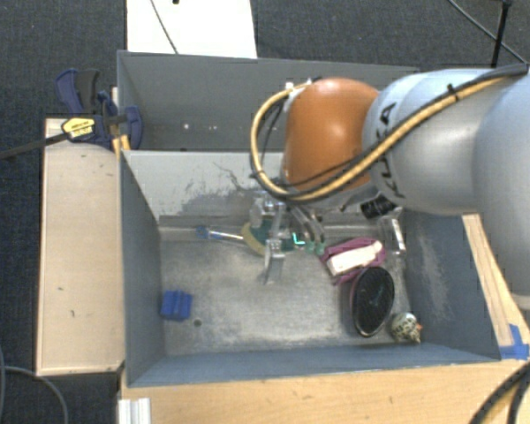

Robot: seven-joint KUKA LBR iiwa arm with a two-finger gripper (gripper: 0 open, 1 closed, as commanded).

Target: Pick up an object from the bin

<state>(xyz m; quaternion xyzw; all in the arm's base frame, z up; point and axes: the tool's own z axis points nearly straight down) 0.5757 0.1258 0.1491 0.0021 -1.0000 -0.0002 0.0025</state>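
My gripper (271,259) hangs low in the middle of the bin, under the arm's orange cover. Right at it lies a teal and cream thing (259,234), close to the back wall. A thin blue-tipped handle (214,233) sticks out from that thing to the left. Whether the gripper touches the teal thing I cannot tell. Just right of the gripper lies a purple and white object (353,256). In front of that rests a black oval brush (373,300).
A small blue block (175,305) lies alone at the front left of the bin floor. A little mottled ball (406,328) sits in the front right corner. The arm and its cables cover the bin's back right part.
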